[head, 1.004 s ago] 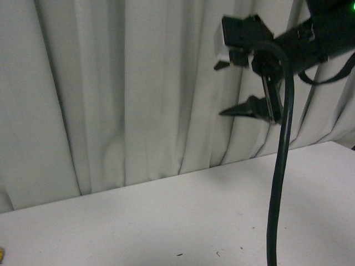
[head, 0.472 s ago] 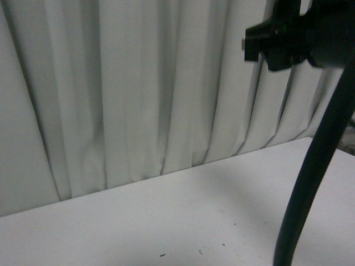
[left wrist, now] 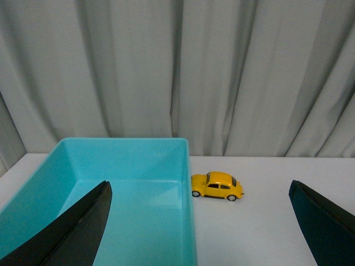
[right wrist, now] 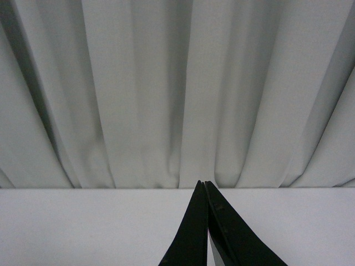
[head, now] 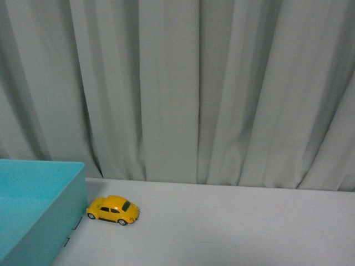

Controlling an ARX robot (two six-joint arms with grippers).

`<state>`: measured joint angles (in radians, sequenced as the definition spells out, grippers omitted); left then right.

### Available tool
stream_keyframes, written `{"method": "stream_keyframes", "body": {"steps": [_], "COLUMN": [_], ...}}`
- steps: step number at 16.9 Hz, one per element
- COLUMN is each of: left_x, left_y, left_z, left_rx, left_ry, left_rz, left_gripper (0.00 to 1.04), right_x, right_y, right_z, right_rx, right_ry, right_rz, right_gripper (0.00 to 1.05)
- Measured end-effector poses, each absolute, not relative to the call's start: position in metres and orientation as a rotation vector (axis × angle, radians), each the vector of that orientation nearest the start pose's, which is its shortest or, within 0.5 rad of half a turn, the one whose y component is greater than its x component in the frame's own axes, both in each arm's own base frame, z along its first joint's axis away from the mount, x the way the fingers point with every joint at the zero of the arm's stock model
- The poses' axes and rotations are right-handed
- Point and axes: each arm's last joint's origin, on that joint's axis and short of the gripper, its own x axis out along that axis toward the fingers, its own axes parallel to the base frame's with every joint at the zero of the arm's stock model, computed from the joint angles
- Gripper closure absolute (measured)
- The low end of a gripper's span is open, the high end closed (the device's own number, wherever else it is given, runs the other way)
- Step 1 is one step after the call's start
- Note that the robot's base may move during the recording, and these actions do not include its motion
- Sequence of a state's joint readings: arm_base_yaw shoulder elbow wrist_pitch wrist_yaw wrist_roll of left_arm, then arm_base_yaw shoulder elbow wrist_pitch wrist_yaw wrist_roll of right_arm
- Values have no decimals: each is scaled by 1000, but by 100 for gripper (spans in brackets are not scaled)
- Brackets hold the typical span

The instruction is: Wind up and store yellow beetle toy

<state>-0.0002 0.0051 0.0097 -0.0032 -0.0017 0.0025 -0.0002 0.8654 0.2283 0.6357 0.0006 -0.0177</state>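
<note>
The yellow beetle toy [head: 113, 210] stands on its wheels on the white table, just outside the right wall of a turquoise box [head: 61, 210]. From the left wrist the toy [left wrist: 217, 185] lies ahead, beside the box wall [left wrist: 189, 210]. My left gripper [left wrist: 199, 221] is open wide; one finger [left wrist: 72, 233] hangs over the box, the other [left wrist: 327, 221] over the table. Nothing sits between them. My right gripper [right wrist: 203, 184] is shut and empty, its tips pointing at the curtain over bare table. Neither arm shows in the front view.
A grey pleated curtain [head: 194, 88] closes off the far side of the table. The turquoise box [left wrist: 111, 183] has nothing in it where visible. White table [head: 233, 227] extends to the right of the toy.
The front view has shifted: the right arm and its black cable, which filled the upper right, are gone from view. The box and the toy now show at the lower left.
</note>
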Motion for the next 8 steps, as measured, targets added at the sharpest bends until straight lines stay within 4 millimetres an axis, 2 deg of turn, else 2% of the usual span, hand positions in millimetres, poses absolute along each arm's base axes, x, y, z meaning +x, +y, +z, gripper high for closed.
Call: {"method": "stream_keyframes", "body": {"steps": [2,8], "left_x": [97,97], "left_y": [0,0], "left_z": [166,166], "left_rx": [3,3], "left_ry": [-1,-1], "left_rz": [0,0], "left_gripper": [7,7], "right_x": [159,138], "right_y": [0,0], "right_z": [193,179], "right_rx": [-17,-17], "right_ry": [2,8], "right_rz": [0,-1], "right_gripper": [103,103]}}
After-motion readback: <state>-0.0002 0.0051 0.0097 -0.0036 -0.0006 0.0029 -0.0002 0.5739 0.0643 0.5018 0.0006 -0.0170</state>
